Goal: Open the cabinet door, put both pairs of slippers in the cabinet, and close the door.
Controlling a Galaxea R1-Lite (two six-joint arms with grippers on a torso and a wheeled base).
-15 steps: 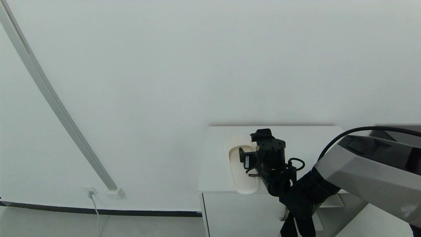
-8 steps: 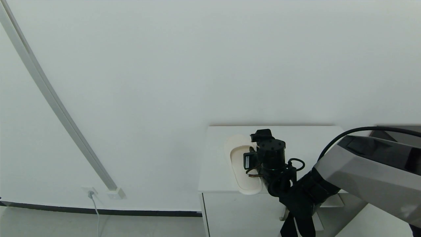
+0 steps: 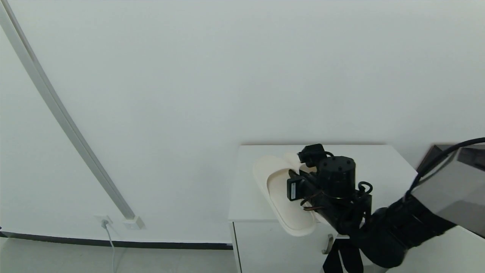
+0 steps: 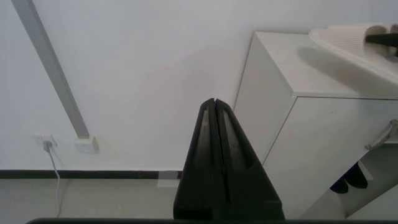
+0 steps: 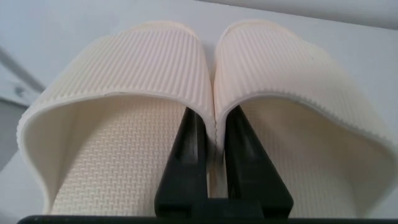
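Right wrist view: right gripper (image 5: pixel 212 117) pinches the slippers (image 5: pixel 149 68) together.
Jaws nearly closed on both inner straps, above the cabinet (image 3: pixel 250 182); left gripper (image 4: pixel 216 124) fully closed, empty.

Slippers (image 3: pixel 285 204) over cabinet (image 3: pixel 246 189) front-left corner

This looks like a plain room of a home, perhaps near the entrance, or a room arranged to look so. A low white cabinet (image 3: pixel 244 182) stands against a bare white wall (image 3: pixel 189 76), with cream house slippers (image 3: pixel 284 201) above its top. A socket (image 3: pixel 102 220) with a plugged cable, a pale cable duct (image 3: pixel 57 110), a dark skirting board (image 3: pixel 113 243) and a light floor (image 3: pixel 57 259) belong to it.
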